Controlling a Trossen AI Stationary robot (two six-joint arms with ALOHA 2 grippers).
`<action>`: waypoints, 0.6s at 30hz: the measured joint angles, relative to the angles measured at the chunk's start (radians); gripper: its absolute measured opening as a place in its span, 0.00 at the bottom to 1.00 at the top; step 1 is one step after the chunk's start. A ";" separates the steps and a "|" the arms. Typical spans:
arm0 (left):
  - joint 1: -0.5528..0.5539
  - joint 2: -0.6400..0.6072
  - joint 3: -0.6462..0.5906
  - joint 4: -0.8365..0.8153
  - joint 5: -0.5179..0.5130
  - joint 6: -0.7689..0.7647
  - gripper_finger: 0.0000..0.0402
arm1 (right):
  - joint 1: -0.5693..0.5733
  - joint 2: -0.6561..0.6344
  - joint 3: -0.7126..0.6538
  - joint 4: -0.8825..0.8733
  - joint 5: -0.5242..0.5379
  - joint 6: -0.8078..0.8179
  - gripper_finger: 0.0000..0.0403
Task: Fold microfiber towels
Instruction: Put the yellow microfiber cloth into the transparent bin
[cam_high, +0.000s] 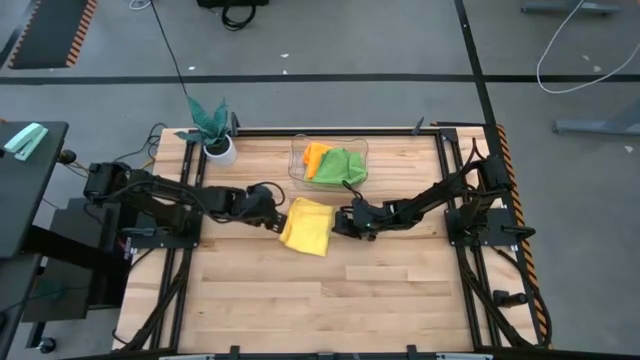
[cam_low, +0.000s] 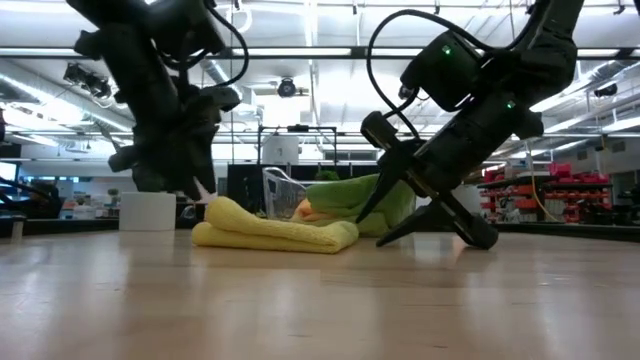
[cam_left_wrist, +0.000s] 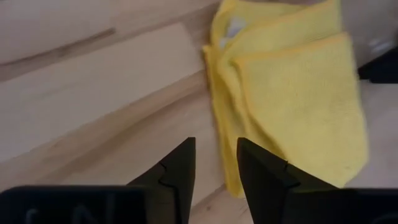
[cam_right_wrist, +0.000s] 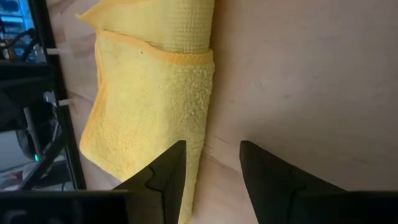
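Yellow towel (cam_high: 307, 226) lies folded on the tabletop (cam_high: 380, 300) between both grippers. Left gripper (cam_left_wrist: 216, 163) and right gripper (cam_right_wrist: 212, 163) fingers are open, holding nothing. Soft, light, limp: pinch a layered edge.

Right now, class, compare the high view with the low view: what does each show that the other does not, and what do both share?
Only the high view shows the teal-leaved plant and the table's full outline.

Only the low view shows the yellow towel's stacked folded layers edge-on, and the room behind the table.

Both show the folded yellow towel on the table between the left gripper and the right gripper, each open and holding nothing.
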 joint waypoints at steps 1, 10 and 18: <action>0.007 0.000 0.000 0.015 0.008 0.010 0.32 | -0.003 0.000 0.000 0.001 0.005 0.010 0.40; 0.051 0.000 0.000 0.068 0.068 0.060 0.32 | -0.011 0.002 0.008 0.002 0.020 0.045 0.40; 0.067 0.005 0.000 0.067 0.088 0.059 0.35 | -0.011 0.006 0.030 0.003 0.020 0.059 0.40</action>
